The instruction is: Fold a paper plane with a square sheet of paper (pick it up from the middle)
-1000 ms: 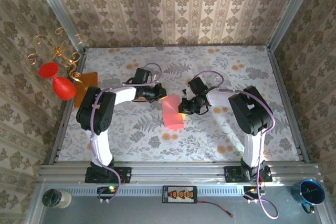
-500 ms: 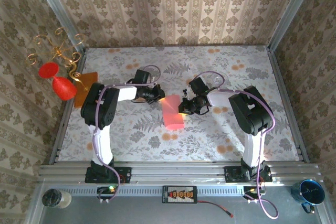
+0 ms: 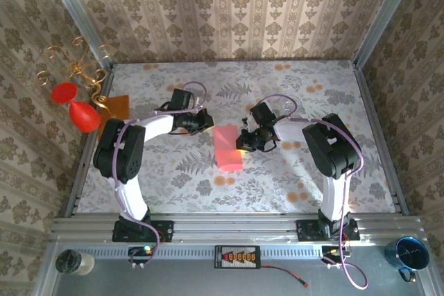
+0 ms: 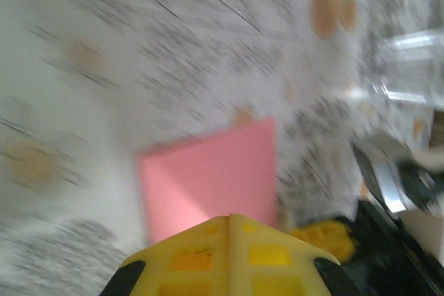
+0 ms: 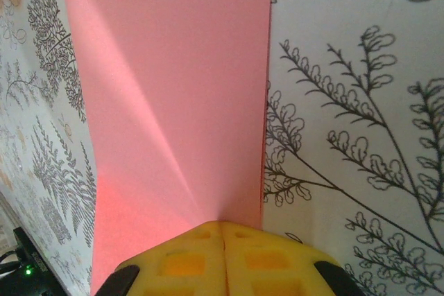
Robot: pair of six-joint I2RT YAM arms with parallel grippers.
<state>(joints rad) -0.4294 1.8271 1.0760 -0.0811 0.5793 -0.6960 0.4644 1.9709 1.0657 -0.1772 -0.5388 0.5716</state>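
Observation:
The square sheet of paper (image 3: 227, 148) lies on the flowered table, salmon-pink and folded into an upright narrow rectangle, not a paper plane. My right gripper (image 3: 243, 142) is shut, with its yellow tips resting on the sheet's right edge. From the right wrist the sheet (image 5: 166, 88) stretches away from the closed tips (image 5: 222, 224). My left gripper (image 3: 205, 124) is shut and sits just left of the sheet's top left corner, apart from it. The blurred left wrist view has the sheet (image 4: 208, 175) ahead of the closed tips (image 4: 230, 217).
A darker orange sheet (image 3: 114, 111) lies at the table's left edge beside a red glass (image 3: 82, 114) and a gold wire stand (image 3: 78, 67). Patterned walls close the back and sides. A blue cup (image 3: 410, 254) and a jar (image 3: 73, 262) stand below the rail.
My left gripper has drawn back leftward off the sheet's top corner, and its arm has swung left. The sheet's top now lies flat. The right arm has held still.

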